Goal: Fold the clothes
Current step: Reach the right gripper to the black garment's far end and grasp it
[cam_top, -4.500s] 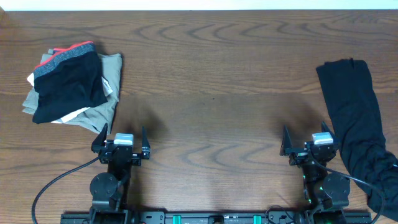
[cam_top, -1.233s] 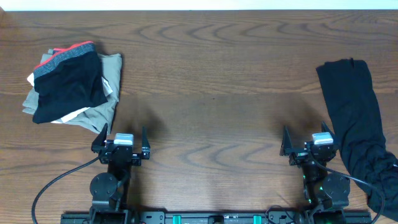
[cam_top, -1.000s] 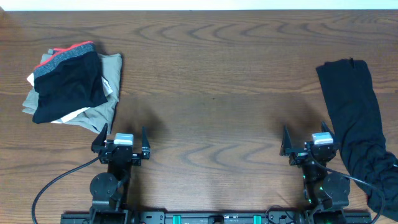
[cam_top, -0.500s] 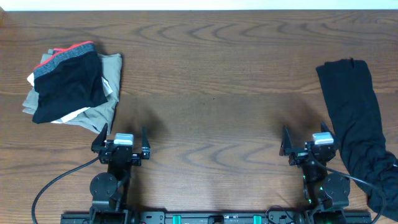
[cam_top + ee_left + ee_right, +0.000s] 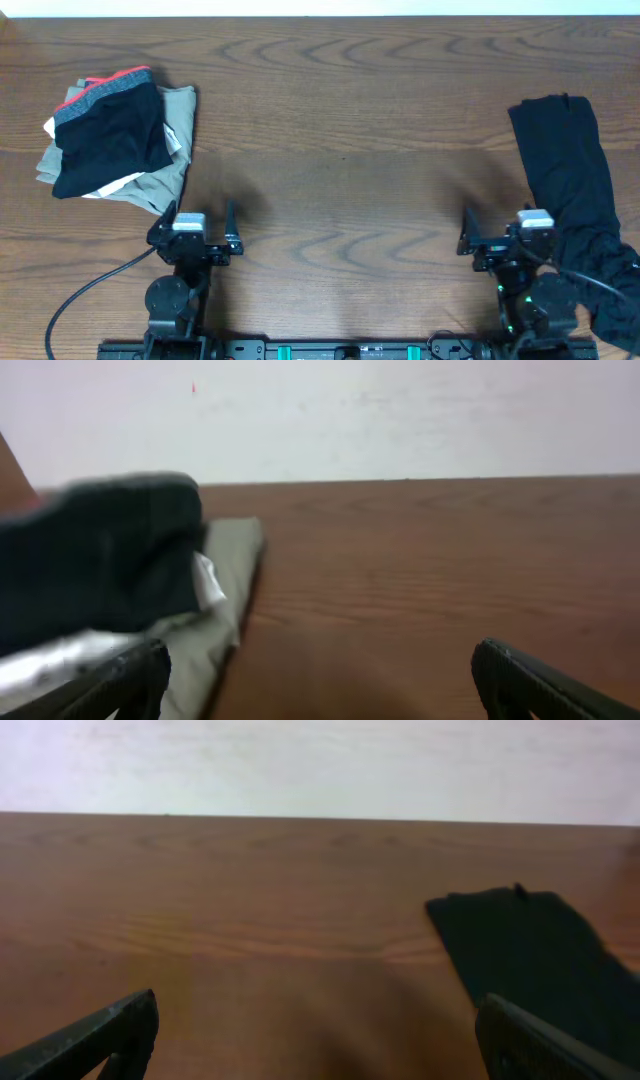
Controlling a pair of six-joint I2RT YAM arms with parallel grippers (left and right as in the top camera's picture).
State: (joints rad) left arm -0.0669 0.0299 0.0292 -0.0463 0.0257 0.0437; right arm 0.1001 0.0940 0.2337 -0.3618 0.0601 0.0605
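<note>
Plainly, we judge the fold not yet begun. At the upper left of the overhead view sits a stack of khaki garments (image 5: 172,172) with a black garment with grey band and red-orange trim (image 5: 108,135) on top, already folded and no part of our job. Below it, at the lower left, our left hand (image 5: 196,220) waits low over the bench (image 5: 340,130), its fingers (image 5: 118,682) spread wide apart with nothing between them. In its own wrist view the stack lies ahead and to the left, apart from the fingertips.

Across the middle of the frame we see only wood grain.

At the lower right, our right hand (image 5: 505,235) is likewise spread wide and holds nothing; its wrist view shows bare wood between the fingers (image 5: 100,1032). The clothes (image 5: 568,185) lie along the right edge of the overhead view as one long dark strip running from the upper right down to the lower right corner. The upper part lies fairly flat and the lower end is bunched and wrinkled beside the right arm's base. From the right wrist, the clothes (image 5: 530,955) sit ahead and to the right, outside the span of the fingers. Whether the arm's body brushes the cloth we cannot tell.

Everything is left: taking hold, bringing the strip toward the centre, smoothing it, and folding it over.
</note>
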